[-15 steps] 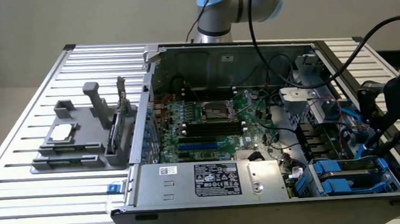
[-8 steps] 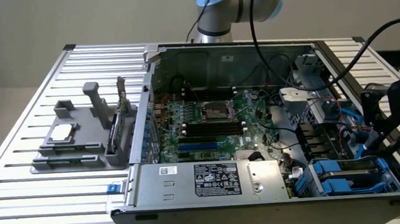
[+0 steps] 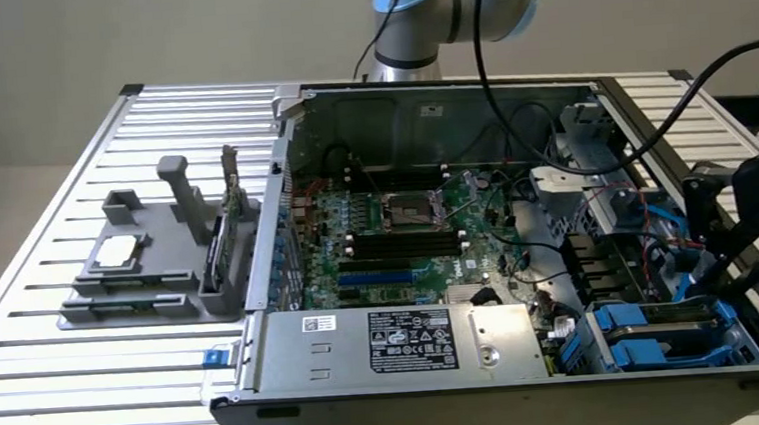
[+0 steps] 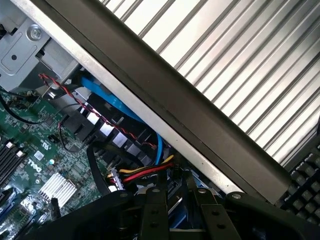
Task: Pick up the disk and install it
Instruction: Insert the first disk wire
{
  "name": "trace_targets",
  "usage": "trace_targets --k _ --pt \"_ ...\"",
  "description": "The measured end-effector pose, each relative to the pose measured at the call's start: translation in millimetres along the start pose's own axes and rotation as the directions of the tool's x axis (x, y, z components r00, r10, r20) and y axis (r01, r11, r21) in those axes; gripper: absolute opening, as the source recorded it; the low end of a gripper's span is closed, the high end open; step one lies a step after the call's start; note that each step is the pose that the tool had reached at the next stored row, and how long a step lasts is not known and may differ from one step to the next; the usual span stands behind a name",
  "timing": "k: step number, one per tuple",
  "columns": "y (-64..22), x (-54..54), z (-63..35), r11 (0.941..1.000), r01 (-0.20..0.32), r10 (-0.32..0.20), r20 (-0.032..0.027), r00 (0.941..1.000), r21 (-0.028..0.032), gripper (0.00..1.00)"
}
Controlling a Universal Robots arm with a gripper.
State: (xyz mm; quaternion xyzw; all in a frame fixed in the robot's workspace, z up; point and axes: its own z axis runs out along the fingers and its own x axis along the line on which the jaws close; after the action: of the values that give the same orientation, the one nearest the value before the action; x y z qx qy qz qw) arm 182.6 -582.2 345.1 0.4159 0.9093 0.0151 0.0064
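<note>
Nearest in the exterior view is the dark front wall of the open computer case (image 3: pixel 501 410), which stands on a slatted metal table (image 3: pixel 84 393). Just inside that wall lies the labelled power supply box (image 3: pixel 403 341). The green motherboard (image 3: pixel 409 241) covers the middle of the case floor, with the CPU socket (image 3: pixel 401 211) at its centre. The disk (image 3: pixel 662 325) lies flat in its blue carrier frame in the case's near corner, on the exterior view's right, just beside the power supply box. The gripper (image 3: pixel 729 273) hangs over that same corner, just above the disk. It is partly open and not pinching anything. Outside the case, on the exterior view's left, a grey fixture (image 3: pixel 144 279) carries a small square chip (image 3: pixel 117 252). The arm's base (image 3: pixel 432 8) rises behind the case's far wall.

In the wrist view the gripper's black linkages (image 4: pixel 172 220) are closest. The case's side wall (image 4: pixel 165 100) runs diagonally beyond them. Inside it are a blue flat cable (image 4: pixel 117 107), a bundle of red, yellow and black wires (image 4: pixel 145 172), a finned heatsink (image 4: pixel 57 187) and the motherboard (image 4: pixel 30 160). Outside the case are the table slats (image 4: pixel 240 60) and the corner of a black keyboard (image 4: pixel 307 182).
</note>
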Motion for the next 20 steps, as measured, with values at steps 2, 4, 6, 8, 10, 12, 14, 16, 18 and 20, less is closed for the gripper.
trace_targets --k 2,4,6,8,10,12,14,16,18,20 --pt "0.0 0.0 0.2 1.0000 -0.002 0.002 -0.0001 1.0000 -0.0001 0.27" --pt "0.3 0.4 0.7 1.0000 -0.004 0.004 -0.0002 1.0000 -0.0002 0.27" --pt "1.0 1.4 1.5 1.0000 -0.007 0.007 0.0000 1.0000 -0.0001 0.27" --pt "1.7 2.1 2.4 1.0000 -0.009 0.009 -0.0001 1.0000 -0.0002 0.27" --pt "1.8 2.2 3.4 1.0000 -0.010 0.010 0.0000 1.0000 -0.0002 0.27" --pt "1.8 2.4 5.0 0.9999 -0.010 0.010 0.0000 0.9999 -0.0002 0.27" --pt "1.9 2.5 6.5 0.9999 -0.012 0.012 0.0001 0.9999 -0.0002 0.27" --pt "2.3 2.9 6.9 0.9999 -0.015 0.015 0.0000 0.9999 -0.0004 0.27" --pt "2.8 3.6 7.0 0.9998 -0.020 0.020 -0.0006 0.9998 -0.0009 0.27" --pt "3.5 4.5 7.0 0.9997 -0.024 0.024 -0.0009 0.9997 -0.0013 0.27"
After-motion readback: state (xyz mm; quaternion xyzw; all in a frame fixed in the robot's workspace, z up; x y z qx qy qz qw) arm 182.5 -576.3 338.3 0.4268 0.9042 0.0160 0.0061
